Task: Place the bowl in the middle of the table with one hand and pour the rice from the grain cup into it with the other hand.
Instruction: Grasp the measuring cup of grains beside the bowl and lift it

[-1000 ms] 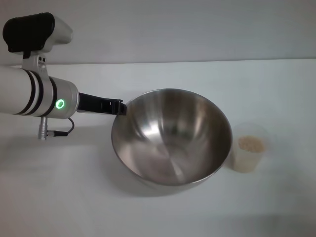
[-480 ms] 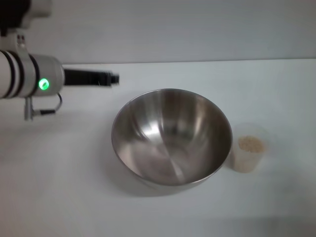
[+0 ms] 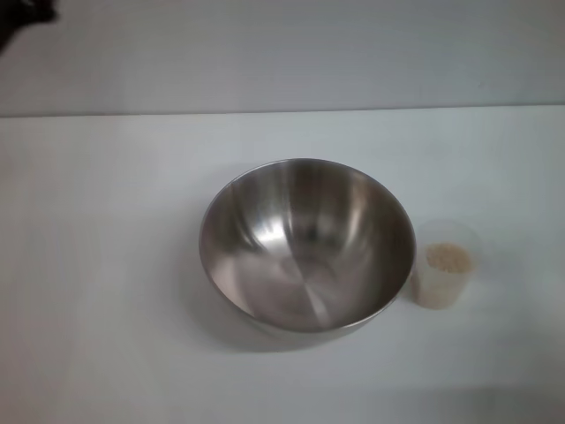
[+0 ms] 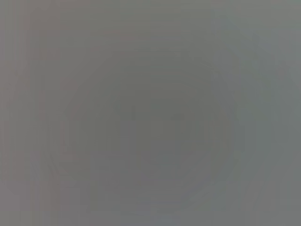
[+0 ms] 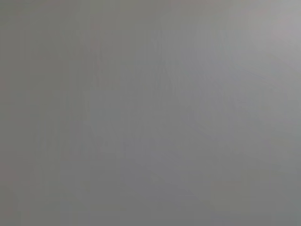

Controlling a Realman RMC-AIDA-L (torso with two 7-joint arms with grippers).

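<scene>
Two things sat on the white tabletop [image 3: 106,265]: the bowl [image 3: 307,246] and the grain cup [image 3: 446,265]. The big shiny bowl stood near the middle, mouth up, with nothing inside it. The small see-through cup stood upright just beside the bowl's right rim, so close that I could not tell if they touched. The rice [image 3: 448,258] lay as a pale heap inside the cup.

Lots of bare tabletop lay open to the left of the bowl and behind it, up to the far edge where a grey wall began. Some open room lay to the right of the cup too. The near side of the tabletop was cut off by the bottom of the head view.

Neither pincer showed anywhere, so I could not say if they were spread or pressed together. A small dark shape [image 3: 22,12] sat in the top left corner, too cut off to name. Both wrist views showed only plain grey.
</scene>
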